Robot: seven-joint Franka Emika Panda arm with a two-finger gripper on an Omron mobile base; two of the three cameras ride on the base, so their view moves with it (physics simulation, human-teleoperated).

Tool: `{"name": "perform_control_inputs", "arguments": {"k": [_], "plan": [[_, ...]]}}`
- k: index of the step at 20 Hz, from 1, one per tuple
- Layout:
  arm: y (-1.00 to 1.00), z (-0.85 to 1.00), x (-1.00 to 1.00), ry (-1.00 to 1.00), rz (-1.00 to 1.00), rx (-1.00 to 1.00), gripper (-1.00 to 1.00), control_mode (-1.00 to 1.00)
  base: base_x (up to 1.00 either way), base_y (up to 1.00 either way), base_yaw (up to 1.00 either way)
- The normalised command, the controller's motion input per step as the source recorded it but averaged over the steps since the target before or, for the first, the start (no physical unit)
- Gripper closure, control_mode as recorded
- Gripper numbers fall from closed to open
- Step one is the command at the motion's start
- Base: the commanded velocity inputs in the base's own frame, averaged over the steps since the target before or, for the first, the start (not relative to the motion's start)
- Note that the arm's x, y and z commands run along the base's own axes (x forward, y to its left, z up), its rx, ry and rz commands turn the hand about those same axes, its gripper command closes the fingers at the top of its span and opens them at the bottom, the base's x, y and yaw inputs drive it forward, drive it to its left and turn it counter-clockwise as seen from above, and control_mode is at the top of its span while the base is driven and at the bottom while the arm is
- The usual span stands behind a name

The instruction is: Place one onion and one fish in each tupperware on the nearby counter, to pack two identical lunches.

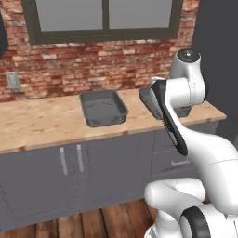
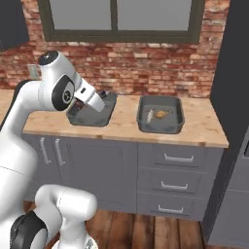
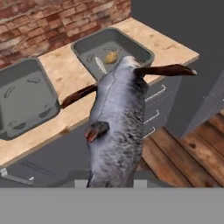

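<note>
Fish (image 3: 116,131) is gripped in the closed gripper (image 2: 103,103), a grey body with brown fins (seen large in the hand view), held above the counter (image 1: 42,123). On the counter two grey tupperwares stand apart: the left one (image 1: 103,108) and the right one (image 2: 160,115), with some small items inside.

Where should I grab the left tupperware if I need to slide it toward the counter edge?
Take the near wall from straight above, one of the jaws inside, one outside. The left tupperware sits flat and open-topped on the counter, with thin upright walls; its body looks too wide to span. Release the held fish first.
</note>
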Motion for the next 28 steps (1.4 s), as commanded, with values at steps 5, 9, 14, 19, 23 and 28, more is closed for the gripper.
{"name": "perform_control_inputs", "arguments": {"k": [5,9,14,19,23,28], "plan": [[0.00,0.00,0.00,0.00,0.00,0.00,1.00,1.00,0.35,1.00,0.00],[0.00,0.00,0.00,0.00,0.00,0.00,1.00,1.00,0.77,0.68,-0.02],[0.00,0.00,0.00,0.00,0.00,0.00,1.00,1.00,0.96,0.00,-0.08],[0.00,0.00,0.00,0.00,0.00,0.00,1.00,1.00,0.84,-0.06,-0.02],[0.00,0.00,0.00,0.00,0.00,0.00,1.00,1.00,0.51,-0.21,-0.02],[-0.15,-0.09,0.04,0.13,0.00,0.00,1.00,-1.00,0.09,-0.11,-0.01]]}}
